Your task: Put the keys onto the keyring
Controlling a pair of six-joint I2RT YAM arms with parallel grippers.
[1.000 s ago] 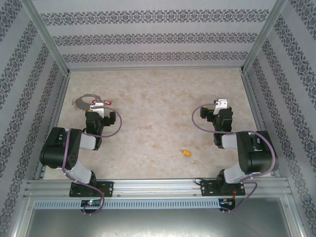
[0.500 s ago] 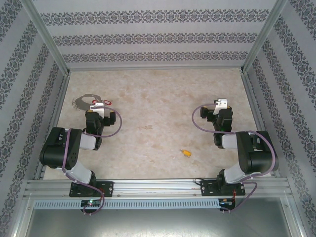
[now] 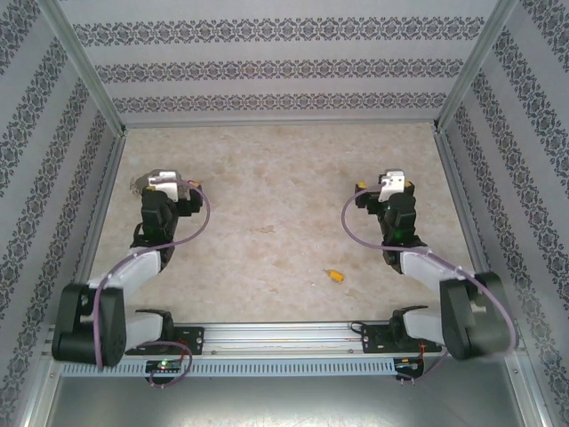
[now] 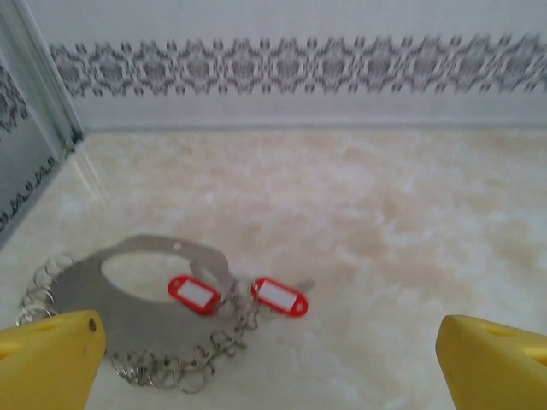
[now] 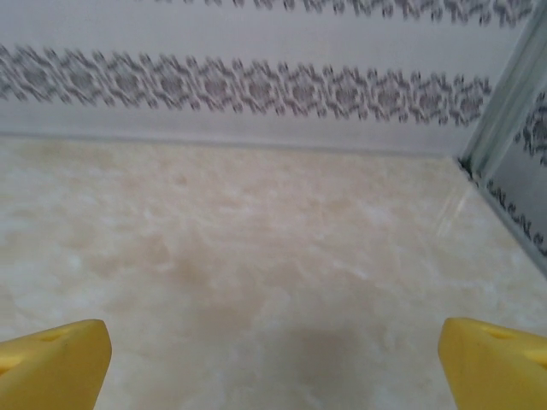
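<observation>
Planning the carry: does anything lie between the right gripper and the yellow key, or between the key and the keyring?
Nothing visible does. The key lies alone on bare table, nearer the right arm's base than the open right gripper. Only bare table separates it from the keyring, beside the open left gripper.
</observation>
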